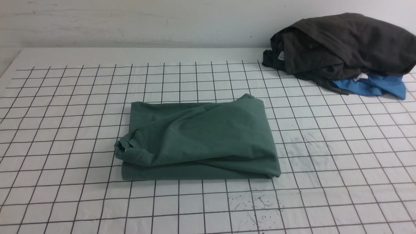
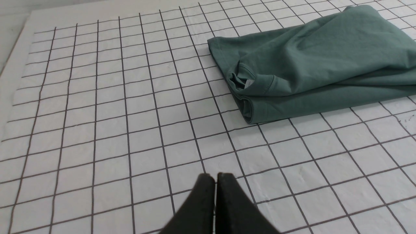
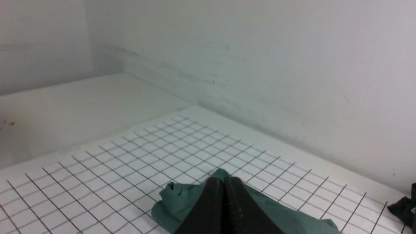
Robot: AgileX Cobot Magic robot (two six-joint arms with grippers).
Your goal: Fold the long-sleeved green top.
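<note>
The top (image 1: 198, 139) lies folded mid-worktop (image 1: 341, 156) — apart from the left tool (image 2: 215, 177), beyond the right tool (image 3: 224, 180); both tools are closed, holding nothing.

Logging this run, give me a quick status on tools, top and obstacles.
Left tool shut, empty, above bare table. Right tool shut, empty, raised. Green top folded mid-table, untouched. Dark clothes pile far right, clear of it.

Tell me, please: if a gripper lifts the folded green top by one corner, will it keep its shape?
Probably not. The green top is soft cloth lying in loose, wrinkled layers, so it would likely droop and unfold. Its collar already bulges out at one edge, so the layers may slide apart.
</note>
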